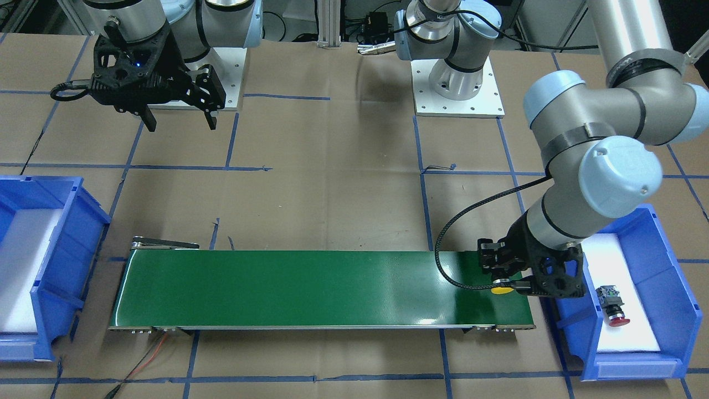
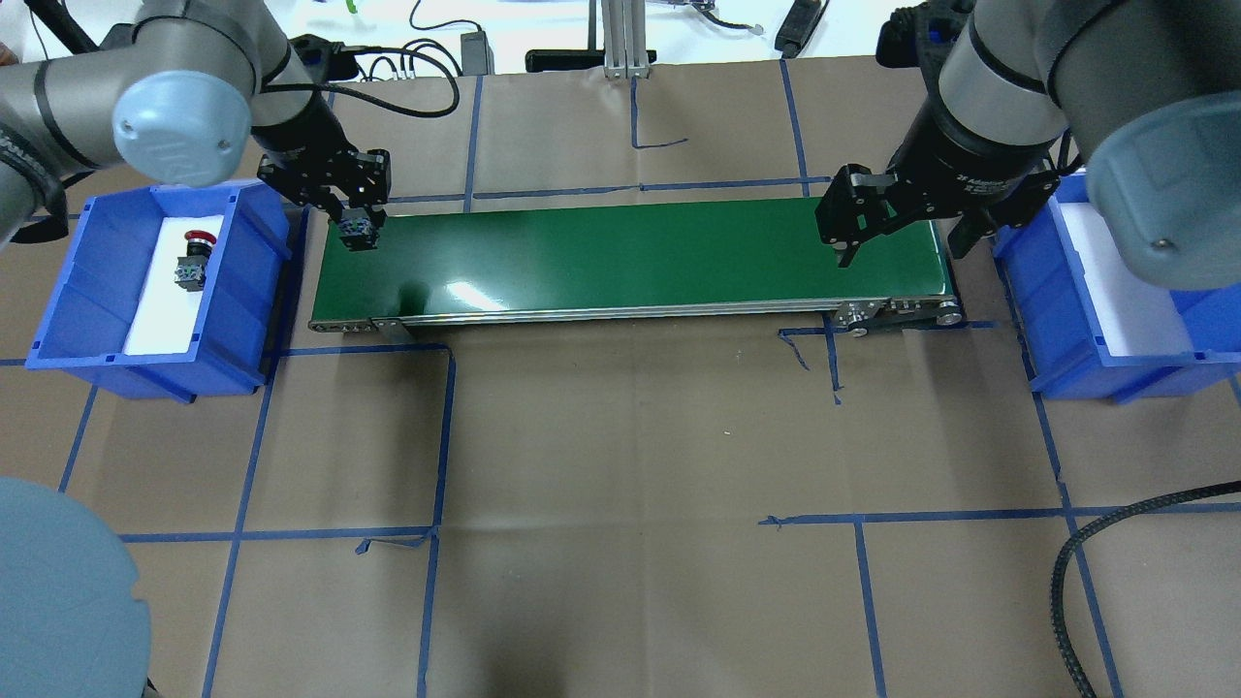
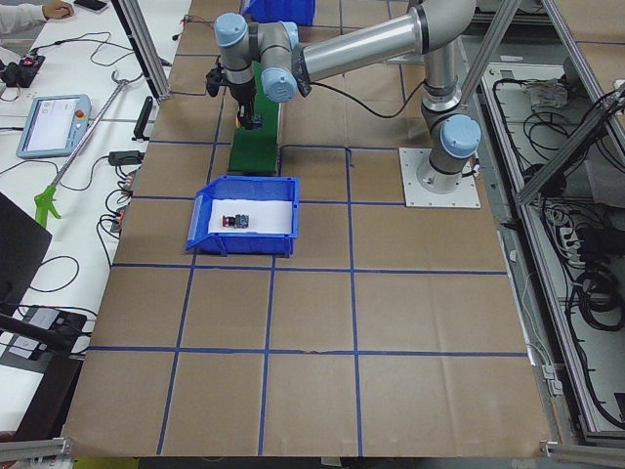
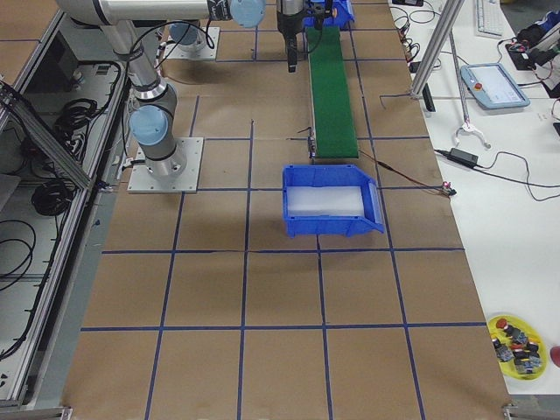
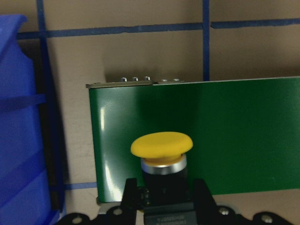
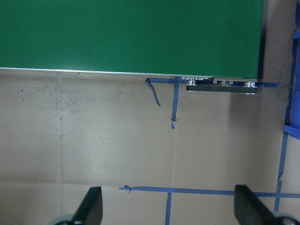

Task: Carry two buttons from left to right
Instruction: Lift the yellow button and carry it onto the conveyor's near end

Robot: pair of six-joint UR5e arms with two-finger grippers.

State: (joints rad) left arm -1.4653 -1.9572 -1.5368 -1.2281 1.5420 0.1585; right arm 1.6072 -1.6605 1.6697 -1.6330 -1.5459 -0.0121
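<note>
Overhead exterior, left tool clasping yellow button over green belt, right tool spread, red button in bin

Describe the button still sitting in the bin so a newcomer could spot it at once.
Find the blue bin at the robot's left end of the green belt. On its white liner lies a small push-button, the only thing in there. Its cap is red, whereas the other button, gripped by the left pincer over the belt, has a yellow one.
</note>
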